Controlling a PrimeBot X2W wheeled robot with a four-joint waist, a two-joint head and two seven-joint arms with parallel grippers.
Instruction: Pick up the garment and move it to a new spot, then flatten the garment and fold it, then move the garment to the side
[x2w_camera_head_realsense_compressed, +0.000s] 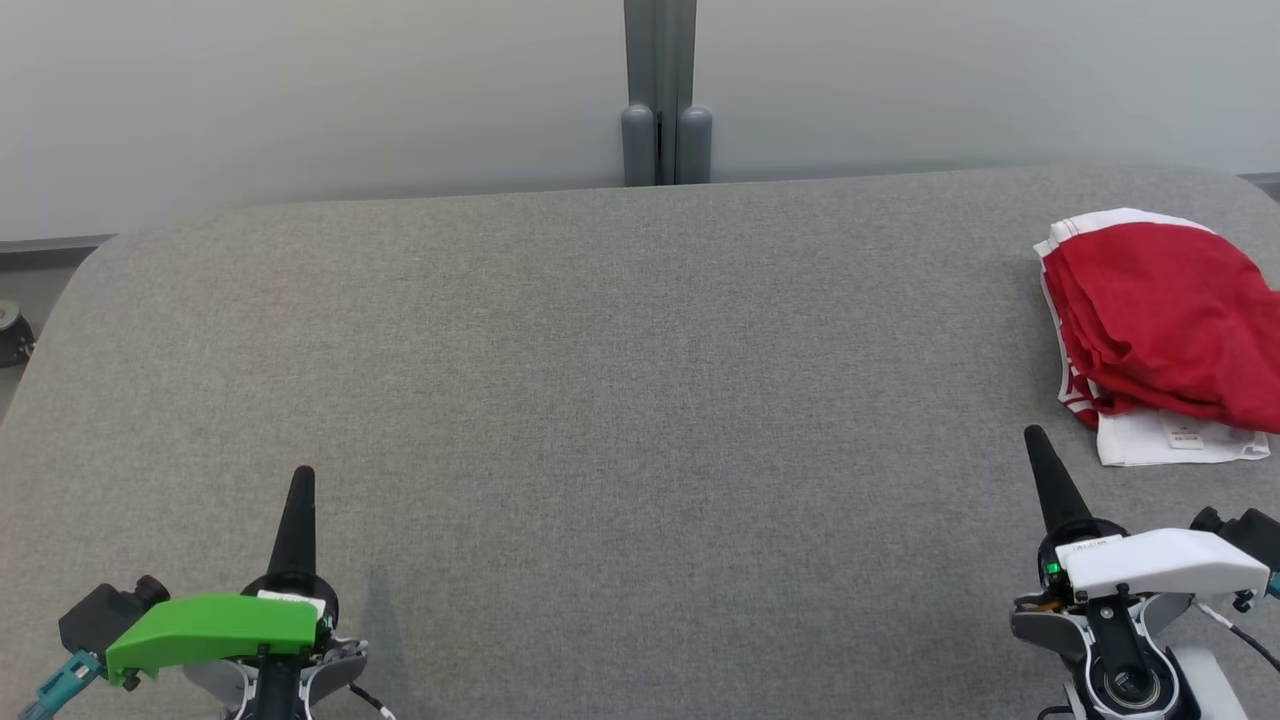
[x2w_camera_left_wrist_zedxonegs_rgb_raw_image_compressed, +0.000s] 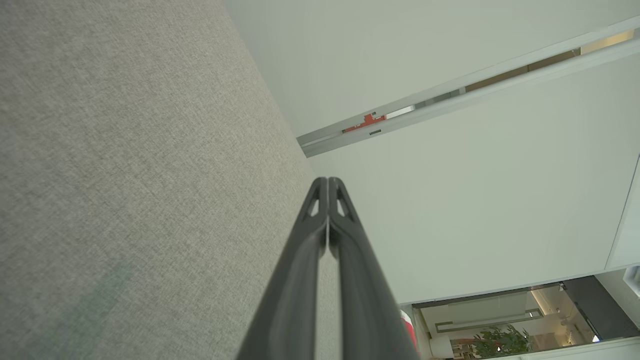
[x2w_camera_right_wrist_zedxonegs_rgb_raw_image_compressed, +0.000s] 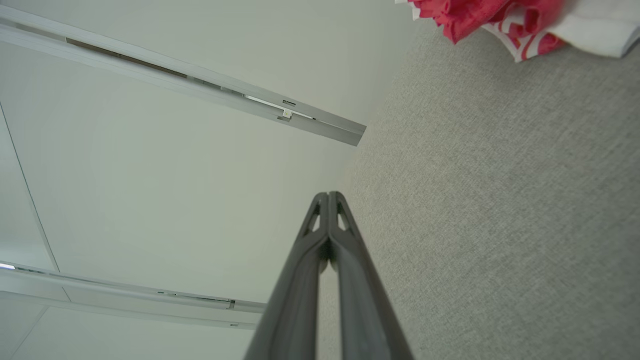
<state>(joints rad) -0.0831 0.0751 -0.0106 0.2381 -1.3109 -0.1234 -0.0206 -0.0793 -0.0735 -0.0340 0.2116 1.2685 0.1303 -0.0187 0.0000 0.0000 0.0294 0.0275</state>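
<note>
- The garment (x2w_camera_head_realsense_compressed: 1165, 300) is bright red on top, with white cloth under it that has red marks near the edge.
- The tabletop (x2w_camera_head_realsense_compressed: 620, 400) is grey all over, with a fine woven speckle.
- The left end effector (x2w_camera_head_realsense_compressed: 303, 476) is black, with a bright green cover (x2w_camera_head_realsense_compressed: 210, 625).
- The right end effector (x2w_camera_head_realsense_compressed: 1033, 434) is black, with a white cover (x2w_camera_head_realsense_compressed: 1160, 562).
- The wall (x2w_camera_head_realsense_compressed: 300, 90) is pale grey.

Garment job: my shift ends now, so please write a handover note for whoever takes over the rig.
Left claw: shut, holding nothing, at the near left of the table.
Right claw: shut, holding nothing, at the near right.
Garment: red and white, folded in a stack at the table's right side, just beyond the right claw, not touched by it.
Done: garment folded and set aside.
Left: nothing, the job looks finished.
</note>
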